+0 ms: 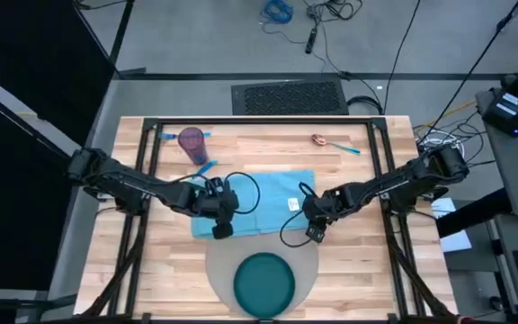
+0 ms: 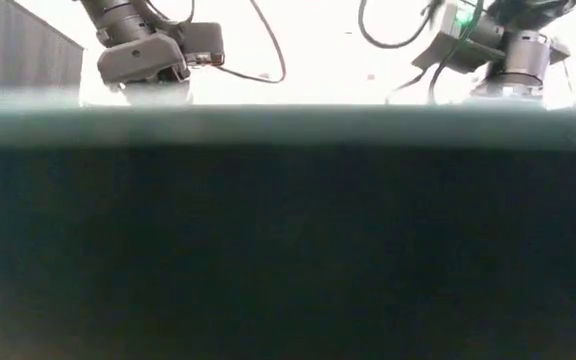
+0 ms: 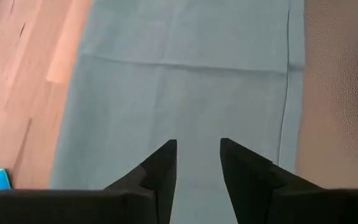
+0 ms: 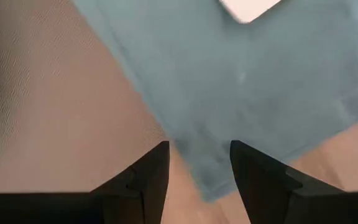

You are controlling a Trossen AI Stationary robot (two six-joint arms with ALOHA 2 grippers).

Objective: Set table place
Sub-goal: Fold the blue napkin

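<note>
Plate [image 1: 263, 283], dark teal, centred on round grey placemat [image 1: 218, 266] at the surface's [image 1: 133, 261] near edge. Blue napkin [image 1: 272, 191] lies spread just behind the mat, long axis left-right. Left tool [image 1: 216, 225], fingers narrowly parted, over its left end; right tool [image 1: 312, 227], slightly wider, over its right corner. Both equally near; nothing held.

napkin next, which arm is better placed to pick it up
Left, probably. The left end effector hangs open over the left end of the light blue napkin, while the right end effector is open only at its corner by the placemat.
</note>
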